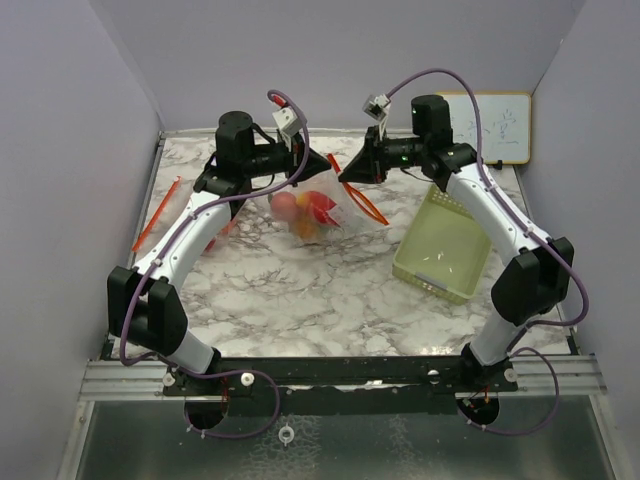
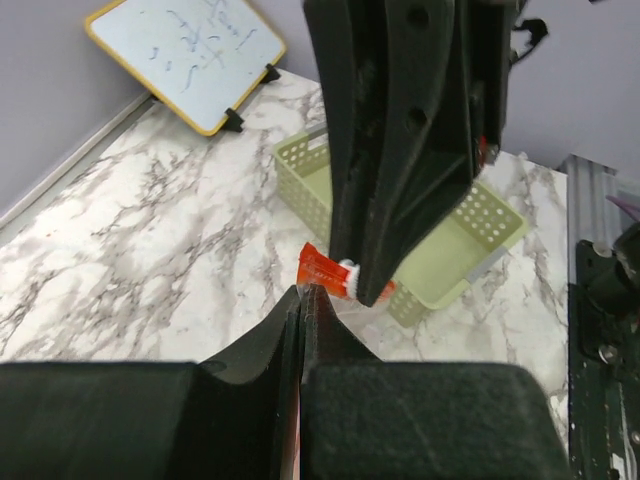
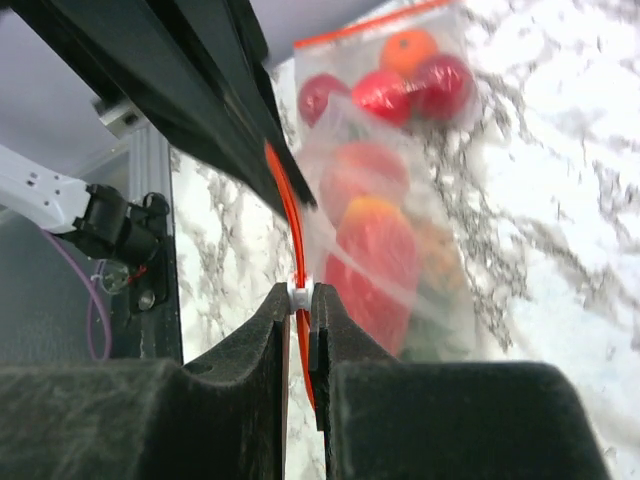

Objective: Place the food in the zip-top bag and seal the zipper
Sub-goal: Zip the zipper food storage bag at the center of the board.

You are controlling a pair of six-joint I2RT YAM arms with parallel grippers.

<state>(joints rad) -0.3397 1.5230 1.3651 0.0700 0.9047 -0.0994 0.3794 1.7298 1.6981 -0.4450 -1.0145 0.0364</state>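
The small glossy toy fruits and vegetables (image 3: 375,240) sit inside the clear plastic zip-top bag (image 3: 452,200), which is held up between the arms just beside the pale green mesh basket (image 1: 445,245), on its left-arm side. The right gripper (image 3: 300,302) has its jaws pinching the white slider (image 3: 300,295) on the orange zipper strip (image 3: 290,215). The left gripper (image 2: 303,300) has its jaws pressed together on the bag's orange corner. If that corner slips, the bag would likely trail the slider and stay unsealed. Bulging fruit near the mouth could also jam the track.
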